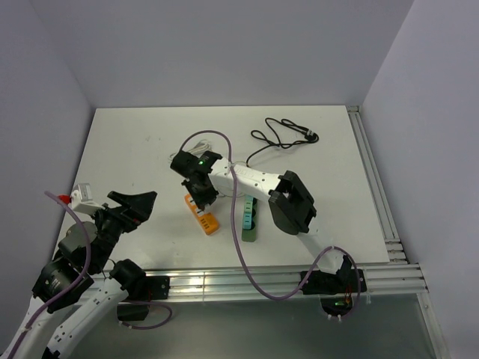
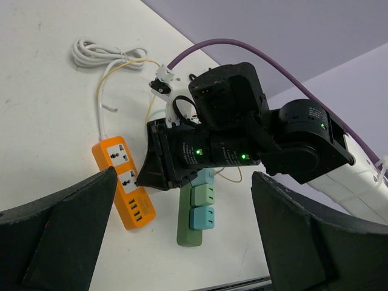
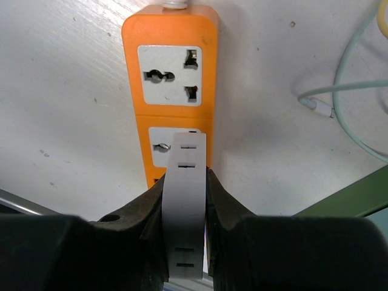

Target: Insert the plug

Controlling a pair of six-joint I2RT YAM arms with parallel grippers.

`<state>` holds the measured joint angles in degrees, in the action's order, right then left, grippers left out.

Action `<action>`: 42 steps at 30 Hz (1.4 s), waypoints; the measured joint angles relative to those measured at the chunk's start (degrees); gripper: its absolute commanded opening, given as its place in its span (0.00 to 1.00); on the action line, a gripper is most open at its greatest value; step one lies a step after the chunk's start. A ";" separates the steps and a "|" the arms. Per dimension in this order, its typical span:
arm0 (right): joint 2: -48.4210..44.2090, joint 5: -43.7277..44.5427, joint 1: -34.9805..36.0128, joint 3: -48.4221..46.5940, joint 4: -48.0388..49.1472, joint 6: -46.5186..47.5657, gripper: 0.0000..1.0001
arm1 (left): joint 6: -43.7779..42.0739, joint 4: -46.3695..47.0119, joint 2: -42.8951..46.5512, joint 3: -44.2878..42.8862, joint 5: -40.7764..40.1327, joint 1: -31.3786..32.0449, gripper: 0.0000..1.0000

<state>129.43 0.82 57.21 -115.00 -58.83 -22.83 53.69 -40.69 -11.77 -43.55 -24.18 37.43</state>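
The right end effector [image 3: 185, 182] is shut tight on the white plug [image 3: 185, 206]. It holds the plug right over the second socket [image 3: 159, 147] of the orange power strip [image 3: 170, 115], which lies flat on the white surface [image 1: 150, 142]. I cannot tell if the plug is touching the socket yet, because the plug hides its own pins. To do this step well, I think the arm should keep the plug straight up and down, line the pins up with the holes, and then push down slowly. The plug looks a little off to the right of the socket's middle, so a small slide to the left may help first. The strip is light and nothing holds it down, so a crooked push could make it slip or tip. The left end effector [image 1: 138, 208] is wide open, holds nothing, and hangs well apart at the near left. A green power strip [image 2: 189, 233] with blue-green blocks [image 2: 203, 206] lies just beside the orange one, and the right arm must not bump it. A white cord [image 2: 97, 54] and a thin yellow wire [image 2: 121, 63] curl behind the strip. A black cord [image 1: 284, 138] lies far back. None of these covers the socket.
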 measured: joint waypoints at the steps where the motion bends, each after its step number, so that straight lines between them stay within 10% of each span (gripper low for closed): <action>1: 0.13 0.00 0.00 -0.20 0.11 0.00 0.00 | 0.00 0.15 -0.02 0.17 0.09 0.00 0.97; 27: 1.16 -0.22 0.02 1.90 3.06 -0.17 0.00 | 0.02 0.57 -0.13 0.26 0.66 0.00 0.97; 36: 0.07 -0.24 0.02 3.61 4.76 -0.37 0.36 | 0.17 0.57 -0.48 0.26 1.51 0.00 0.97; 42: 0.00 -0.35 0.20 3.72 6.21 -0.70 0.43 | 0.46 0.57 -0.48 0.26 1.92 0.00 0.97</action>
<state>129.43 0.47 57.41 -111.28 -52.62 -23.53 54.15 -40.12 -12.25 -43.29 -22.26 37.43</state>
